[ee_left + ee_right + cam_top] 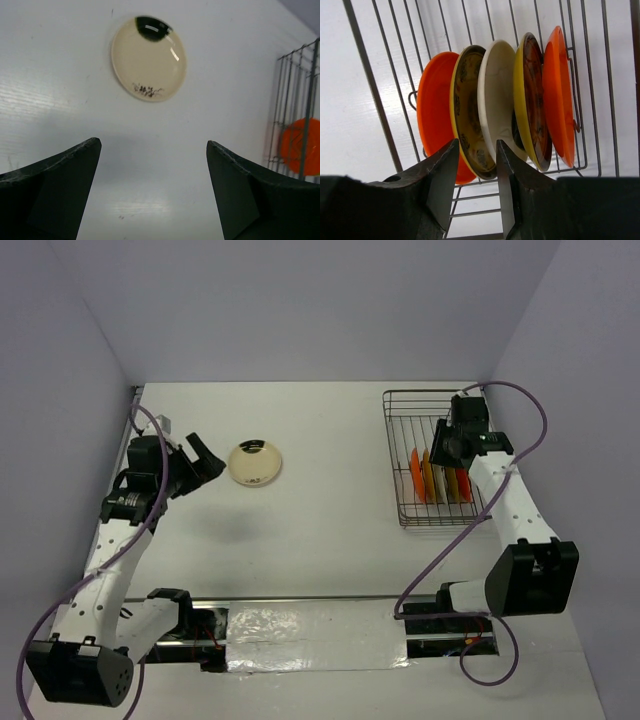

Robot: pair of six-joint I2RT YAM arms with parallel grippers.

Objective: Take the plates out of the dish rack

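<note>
Right gripper (477, 150): fingers narrowly apart, over the upper rims of the plates in the dish rack (375, 95); contact cannot be determined. The gap lines up with the amber patterned plate (467, 110). It stands on edge toward the rack's near end in a row with a cream plate (497, 95), a yellow-rimmed plate (530, 100) and two orange-red plates (435, 110), one at each end.

Left gripper (152, 144): jaws wide apart, empty, well left of the rack. A spotted cream plate (149, 59) lies flat on the table (330, 530), between that gripper and the rack.
</note>
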